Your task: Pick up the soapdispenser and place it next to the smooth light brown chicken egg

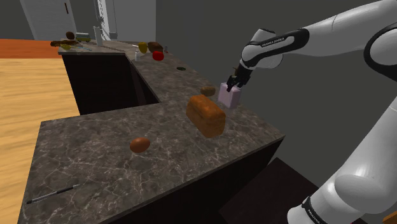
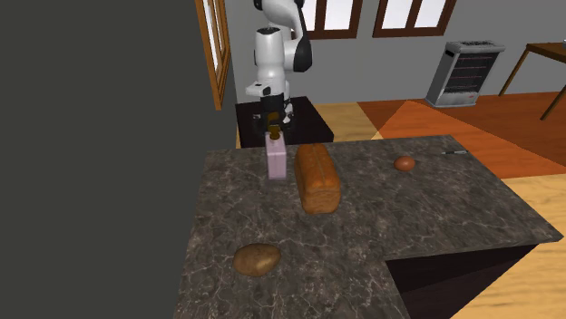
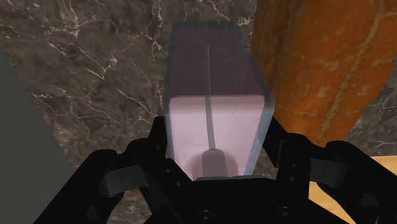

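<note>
The soap dispenser [image 1: 229, 96] [image 2: 277, 159] [image 3: 213, 83] is a pale pink, see-through box with a thin tube inside. It stands upright near the counter's edge by the robot, beside a brown bread loaf [image 1: 205, 116] [image 2: 317, 177] [image 3: 318, 57]. My gripper [image 1: 235, 81] [image 2: 275, 127] [image 3: 215, 159] comes down on its top, with the fingers [image 3: 149, 156] shut against both of its sides. Whether its base is off the counter I cannot tell. The light brown egg [image 1: 140, 144] [image 2: 404, 163] lies on the dark marble counter [image 1: 95, 153], beyond the loaf from the dispenser.
A potato [image 1: 208, 91] [image 2: 257, 259] lies near the dispenser on the counter. A thin dark utensil [image 1: 54, 192] [image 2: 453, 154] rests past the egg near the far edge. A red apple [image 1: 158, 55] and several other items sit at the counter's distant end.
</note>
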Controlling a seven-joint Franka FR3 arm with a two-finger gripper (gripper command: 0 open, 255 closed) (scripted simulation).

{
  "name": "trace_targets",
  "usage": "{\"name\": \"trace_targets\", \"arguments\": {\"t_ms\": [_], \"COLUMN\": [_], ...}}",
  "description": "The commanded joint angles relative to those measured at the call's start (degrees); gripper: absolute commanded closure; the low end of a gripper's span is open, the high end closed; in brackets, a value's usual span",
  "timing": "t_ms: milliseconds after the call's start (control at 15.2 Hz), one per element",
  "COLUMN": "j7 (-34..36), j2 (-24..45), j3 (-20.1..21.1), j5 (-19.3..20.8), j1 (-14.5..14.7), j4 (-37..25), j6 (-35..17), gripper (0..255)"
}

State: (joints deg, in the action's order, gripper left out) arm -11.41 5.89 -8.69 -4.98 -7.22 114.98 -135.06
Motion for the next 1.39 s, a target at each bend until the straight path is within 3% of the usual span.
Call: {"name": "trace_targets", "arguments": {"t_ms": [0,1320], "j7": [0.1,1.5], "j2": [-0.7,-4.0], "j3": [-0.1,-0.2], "j5": [0.2,1.5], "j1": [0.0,0.0], "j4": [-0.7,-12.3], "j6": [1.4,16.2], "gripper": [255,255]}}
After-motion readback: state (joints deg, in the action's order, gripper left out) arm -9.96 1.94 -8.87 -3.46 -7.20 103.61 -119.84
